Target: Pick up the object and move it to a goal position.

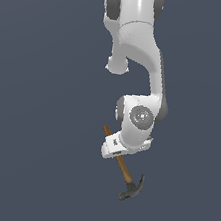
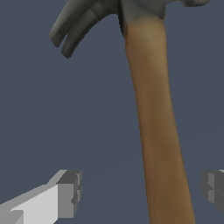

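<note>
Gripper [image 2: 140, 192] spread wide, fingers [image 2: 70, 192] either side of the handle, not touching. Hammer [image 1: 123, 169] flat on the floor below the wrist. Probably rigid and head-heavy; best taken on the handle [image 2: 153, 113] near the head [image 1: 132, 189].

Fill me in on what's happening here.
A white Panda arm is working on a hammer that lies on a plain dark surface. The hand is open and positioned over the wooden handle, with one finger on each side and visible gaps to the wood. The grey claw head sticks out past the hand. Nothing is gripped yet.
</note>
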{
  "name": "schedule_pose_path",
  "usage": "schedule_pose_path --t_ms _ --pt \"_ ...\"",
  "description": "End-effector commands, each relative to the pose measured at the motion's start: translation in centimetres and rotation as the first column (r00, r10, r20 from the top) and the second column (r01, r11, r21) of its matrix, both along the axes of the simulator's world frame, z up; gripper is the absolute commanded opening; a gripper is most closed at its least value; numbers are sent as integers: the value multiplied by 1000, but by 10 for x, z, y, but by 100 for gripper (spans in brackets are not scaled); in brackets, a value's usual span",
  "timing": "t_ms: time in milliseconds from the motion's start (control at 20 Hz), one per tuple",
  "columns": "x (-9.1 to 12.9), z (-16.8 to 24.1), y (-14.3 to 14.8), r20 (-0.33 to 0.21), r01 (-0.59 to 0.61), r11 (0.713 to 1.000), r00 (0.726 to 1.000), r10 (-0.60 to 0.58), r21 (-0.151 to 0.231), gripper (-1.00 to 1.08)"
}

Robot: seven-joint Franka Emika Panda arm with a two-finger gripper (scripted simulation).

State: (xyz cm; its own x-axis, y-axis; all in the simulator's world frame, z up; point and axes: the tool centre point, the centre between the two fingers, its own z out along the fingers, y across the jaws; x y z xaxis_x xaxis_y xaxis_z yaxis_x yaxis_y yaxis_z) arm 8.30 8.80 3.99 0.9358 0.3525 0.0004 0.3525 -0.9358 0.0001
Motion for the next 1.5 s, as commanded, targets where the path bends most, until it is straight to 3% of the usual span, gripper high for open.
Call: schedule_pose_path --t_ms 0,350,400,1050,1450 --pt "-1 -13 0 -1 -1 1000 1000 1 0 100" --pt "1 -23 0 0 -1 1000 1000 1 0 100" --pt "1 -23 0 0 -1 1000 1000 1 0 -100" --pt "0 -22 -2 0 2 1000 1000 -2 -2 -100" --pt "-13 -17 -2 0 2 1000 1000 -2 -2 -100"
